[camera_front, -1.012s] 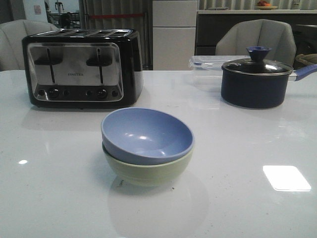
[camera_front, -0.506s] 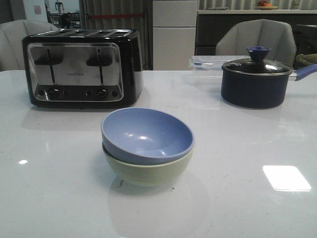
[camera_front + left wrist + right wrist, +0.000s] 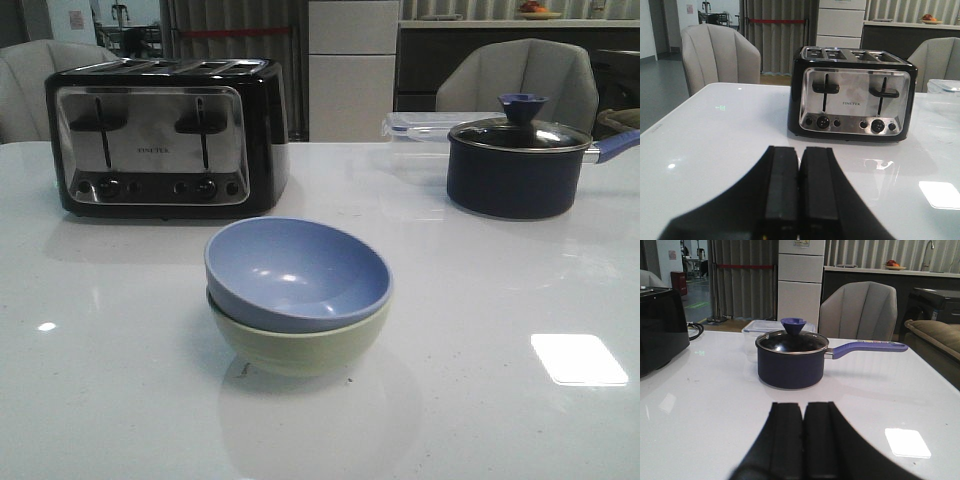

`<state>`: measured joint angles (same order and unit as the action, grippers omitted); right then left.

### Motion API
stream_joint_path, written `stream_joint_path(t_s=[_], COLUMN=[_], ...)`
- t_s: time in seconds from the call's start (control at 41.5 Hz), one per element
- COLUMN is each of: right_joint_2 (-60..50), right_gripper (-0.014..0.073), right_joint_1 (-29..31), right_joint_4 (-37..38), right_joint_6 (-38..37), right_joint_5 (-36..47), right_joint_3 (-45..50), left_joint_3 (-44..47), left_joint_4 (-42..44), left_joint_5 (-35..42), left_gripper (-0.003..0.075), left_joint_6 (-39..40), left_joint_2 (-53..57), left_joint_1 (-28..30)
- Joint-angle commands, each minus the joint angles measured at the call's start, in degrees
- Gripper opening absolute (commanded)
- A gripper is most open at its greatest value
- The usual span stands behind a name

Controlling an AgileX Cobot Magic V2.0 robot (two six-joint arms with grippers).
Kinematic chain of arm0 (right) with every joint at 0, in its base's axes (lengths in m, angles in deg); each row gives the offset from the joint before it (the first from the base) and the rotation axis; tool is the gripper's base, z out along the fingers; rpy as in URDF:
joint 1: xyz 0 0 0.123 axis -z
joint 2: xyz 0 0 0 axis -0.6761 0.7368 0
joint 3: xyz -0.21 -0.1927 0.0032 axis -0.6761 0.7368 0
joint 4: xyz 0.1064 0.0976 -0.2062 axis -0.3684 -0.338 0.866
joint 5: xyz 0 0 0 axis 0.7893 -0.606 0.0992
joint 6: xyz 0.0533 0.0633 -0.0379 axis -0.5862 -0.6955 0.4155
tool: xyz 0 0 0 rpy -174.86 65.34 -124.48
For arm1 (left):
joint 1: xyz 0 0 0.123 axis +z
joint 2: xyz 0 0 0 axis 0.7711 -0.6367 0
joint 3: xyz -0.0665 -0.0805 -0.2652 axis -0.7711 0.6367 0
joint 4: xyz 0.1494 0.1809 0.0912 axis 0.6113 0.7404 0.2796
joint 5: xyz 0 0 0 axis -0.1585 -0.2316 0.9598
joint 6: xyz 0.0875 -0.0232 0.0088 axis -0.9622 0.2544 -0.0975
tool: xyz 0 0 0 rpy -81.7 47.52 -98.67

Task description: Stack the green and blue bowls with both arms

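Observation:
The periwinkle blue bowl (image 3: 297, 273) sits nested inside the pale green bowl (image 3: 300, 348) at the middle of the white table in the front view. Neither arm shows in the front view. My left gripper (image 3: 799, 150) is shut and empty, low over the table and facing the toaster. My right gripper (image 3: 803, 405) is shut and empty, low over the table and facing the navy pot. Neither wrist view shows the bowls.
A black and chrome toaster (image 3: 165, 135) stands at the back left; it also shows in the left wrist view (image 3: 852, 100). A dark navy lidded pot (image 3: 518, 160) with a blue handle stands at the back right, in front of a clear plastic box (image 3: 415, 125). Grey chairs stand behind the table.

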<state>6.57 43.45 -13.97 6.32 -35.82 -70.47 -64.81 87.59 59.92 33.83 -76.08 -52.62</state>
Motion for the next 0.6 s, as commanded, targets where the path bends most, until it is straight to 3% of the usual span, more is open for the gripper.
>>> stream_joint_path(t_s=[0.0,0.578], right_joint_2=[-1.14,-1.14], right_gripper=[0.0056,0.0056], right_joint_1=[0.41,0.41], right_joint_4=[0.68,0.68], right_joint_6=[0.04,-0.41], right_joint_5=[5.73,4.26], right_joint_3=[-0.23,-0.23], left_joint_3=[0.24,0.24], left_joint_4=[-0.01,-0.01], left_joint_5=[5.6,5.6], left_gripper=[0.0093,0.0093], left_joint_6=[0.51,0.51], left_joint_2=[1.13,1.13], left_joint_1=[-0.36,-0.36])
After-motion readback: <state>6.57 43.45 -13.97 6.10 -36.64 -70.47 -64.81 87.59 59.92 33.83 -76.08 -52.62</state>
